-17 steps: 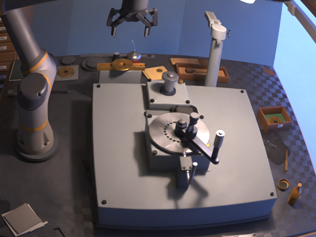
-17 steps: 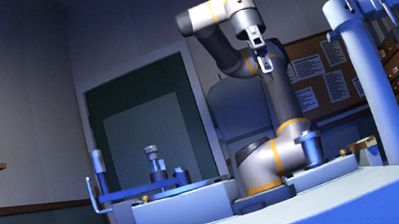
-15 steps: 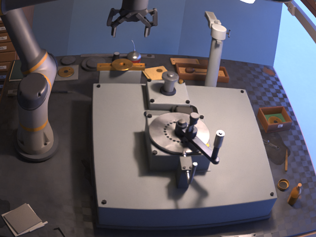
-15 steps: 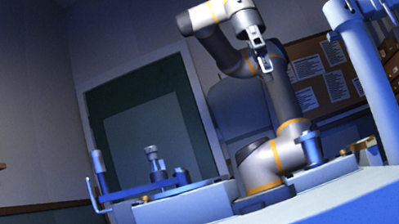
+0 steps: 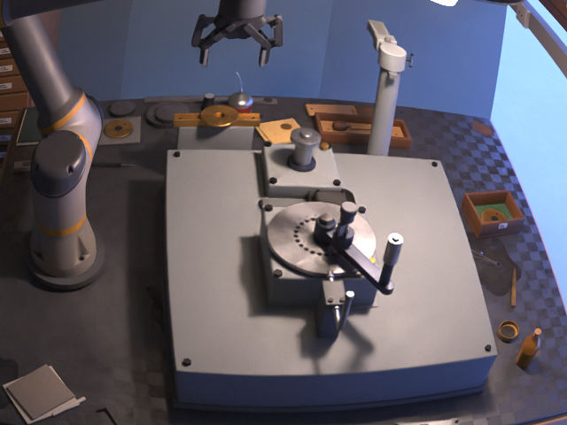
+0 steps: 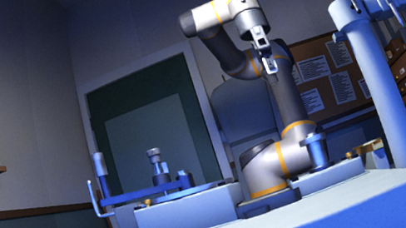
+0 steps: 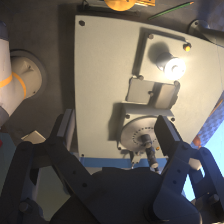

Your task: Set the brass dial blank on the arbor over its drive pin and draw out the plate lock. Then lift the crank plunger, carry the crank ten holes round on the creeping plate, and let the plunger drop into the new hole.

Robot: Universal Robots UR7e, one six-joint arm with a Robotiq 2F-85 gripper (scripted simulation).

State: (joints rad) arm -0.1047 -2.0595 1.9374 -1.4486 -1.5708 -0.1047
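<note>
My gripper (image 5: 233,58) (image 6: 268,62) hangs open and empty, high above the back of the bench. Below it the brass dial blank (image 5: 219,115) (image 7: 119,2) rests on a wooden strip behind the grey machine base. The arbor (image 5: 304,146) (image 7: 171,65) (image 6: 316,151) stands bare on its raised block at the rear of the base. In front of it lies the holed plate (image 5: 316,238) (image 7: 139,135), with the crank (image 5: 362,267) (image 6: 142,195) reaching toward the front right and ending in an upright handle (image 5: 392,256). The plunger knob (image 5: 348,218) (image 6: 155,163) stands on the crank near the hub. The plate lock pull (image 5: 342,309) sits at the plate's front.
A wooden tray (image 5: 493,213) holding another brass disc sits right of the base. A tall pillar with an arm (image 5: 385,91) (image 6: 380,87) rises behind the arbor on the right. The arm's base (image 5: 62,206) stands to the left, and an oil can (image 5: 240,98) sits behind the blank.
</note>
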